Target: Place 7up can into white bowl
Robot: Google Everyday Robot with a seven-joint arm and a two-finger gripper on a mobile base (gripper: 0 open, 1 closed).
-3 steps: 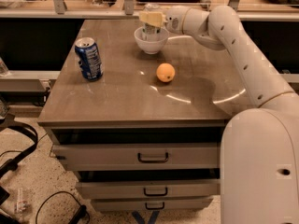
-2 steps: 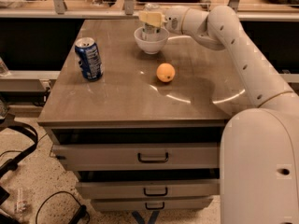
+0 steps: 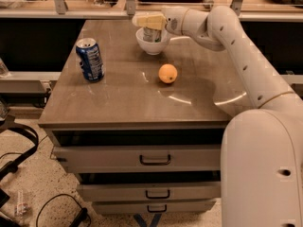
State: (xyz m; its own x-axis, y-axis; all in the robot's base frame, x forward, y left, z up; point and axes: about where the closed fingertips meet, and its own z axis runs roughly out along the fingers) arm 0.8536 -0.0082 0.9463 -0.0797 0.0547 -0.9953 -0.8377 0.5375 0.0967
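The gripper (image 3: 149, 21) hangs over the far middle of the tabletop, its cream jaws lying sideways and, as far as this angle lets one judge, wide open around the upper part of the 7up can (image 3: 152, 34). The can stands upright under them. Its lower body is sunk inside the white bowl (image 3: 152, 47), so only a band of green and white label shows between the jaws and the rim. Whether its base already rests on the bowl's floor is hidden by the bowl's wall.

The step in hand looks like the withdrawal after the release. To do it well, the can should be seen to sit flat before the jaws move away, since a can dropped from even slightly above could rock in such a narrow bowl. The jaws, already fully parted, should then lift straight up, so that no sideways drag tips the can or slides the light bowl.

Beyond the bowl, the white arm (image 3: 227, 27) reaches in from the right. An orange (image 3: 167, 73) lies nearer the front, apart from the bowl, and a blue soda can (image 3: 90, 59) stands well to the left. Neither lies in the way of a vertical withdrawal. All of this sits on the grey top of a drawer cabinet (image 3: 123, 98).
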